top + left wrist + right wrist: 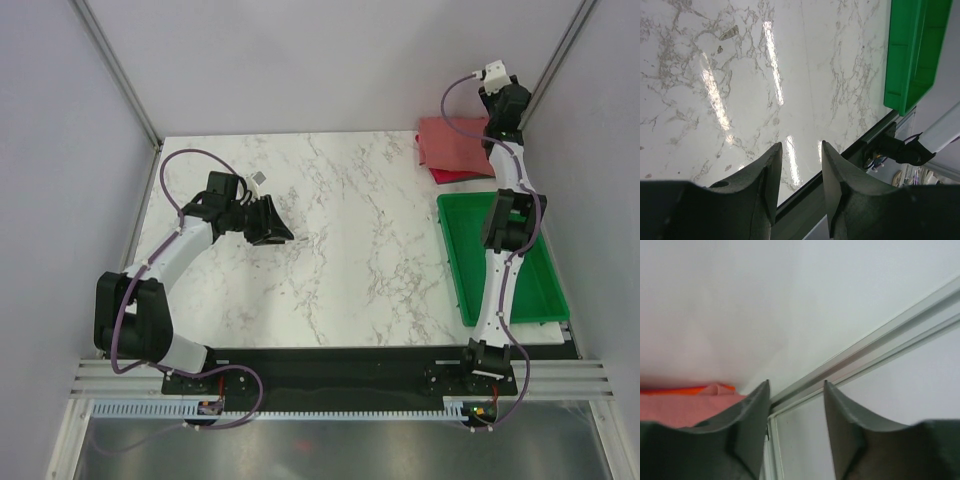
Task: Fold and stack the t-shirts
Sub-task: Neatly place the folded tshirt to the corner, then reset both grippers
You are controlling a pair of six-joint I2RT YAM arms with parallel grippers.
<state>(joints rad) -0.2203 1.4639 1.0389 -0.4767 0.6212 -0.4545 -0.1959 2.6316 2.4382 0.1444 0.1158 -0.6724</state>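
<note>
Several t-shirts [452, 148]: stacked at far right corner of the table [330, 250].
Left pincer [801, 145]: we see it part-open, empty.
Right pincer [796, 385]: parted, empty, beside them.

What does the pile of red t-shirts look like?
The pile of soft red t-shirts lies folded flat at the marble table's far right corner, beyond the green plastic tray. A dusty rose shirt is on top; a darker red edge peeks out underneath, and the right wrist view shows an orange edge.
</note>
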